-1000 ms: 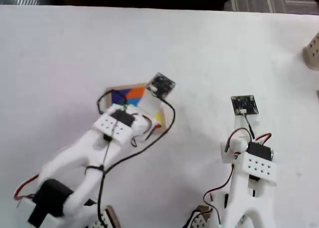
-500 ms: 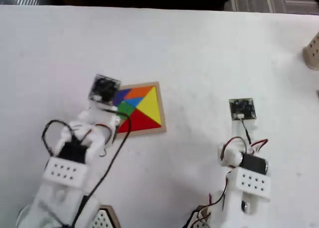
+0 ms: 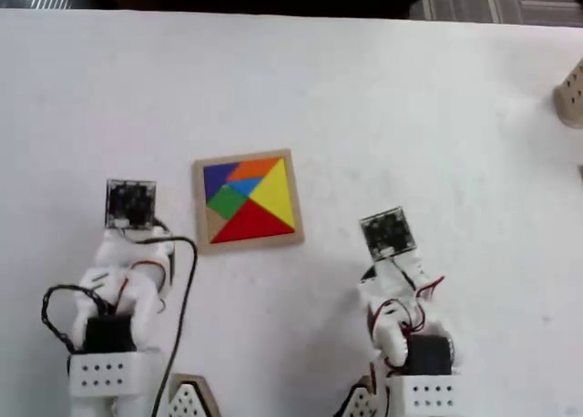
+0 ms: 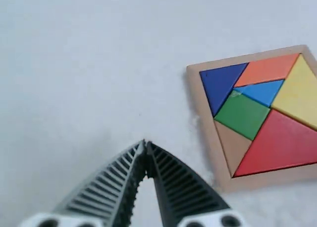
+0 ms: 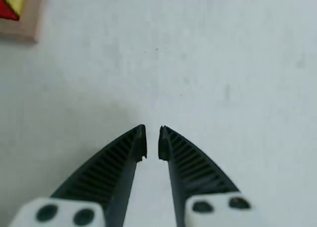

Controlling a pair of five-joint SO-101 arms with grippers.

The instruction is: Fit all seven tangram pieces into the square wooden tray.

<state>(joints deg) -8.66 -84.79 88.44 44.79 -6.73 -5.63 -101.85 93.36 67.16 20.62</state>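
**Tray looking full, both arms standing off**

The tray (image 3: 255, 243) is lying flat on the table (image 3: 383, 89), between the two arms and nearer the left one. Six coloured pieces are sitting flush inside it: a blue triangle (image 4: 220, 83), an orange piece (image 4: 267, 68), a light-blue triangle (image 4: 261, 91), a green square (image 4: 245, 115), a yellow triangle (image 4: 299, 93) and a red triangle (image 4: 277, 147). The seventh spot, a tan triangle (image 4: 233, 145) against the rim beside the green and the red, is showing wood colour; whether it is an unpainted piece or bare tray floor, I am not able to tell.

The left pincer (image 4: 145, 148) is hovering over the table just beside the tray, tips pressed together on nothing. The right pincer (image 5: 152, 140) is hanging well apart from the tray, tips a narrow slit apart, also empty.

By my reading, the fitting is looking done or down to its last piece. The next move is calling for a check of that tan spot: if filled, keeping both arms off; if a gap, finding the small triangle, turning it to match, and lowering it flat without nudging its neighbours
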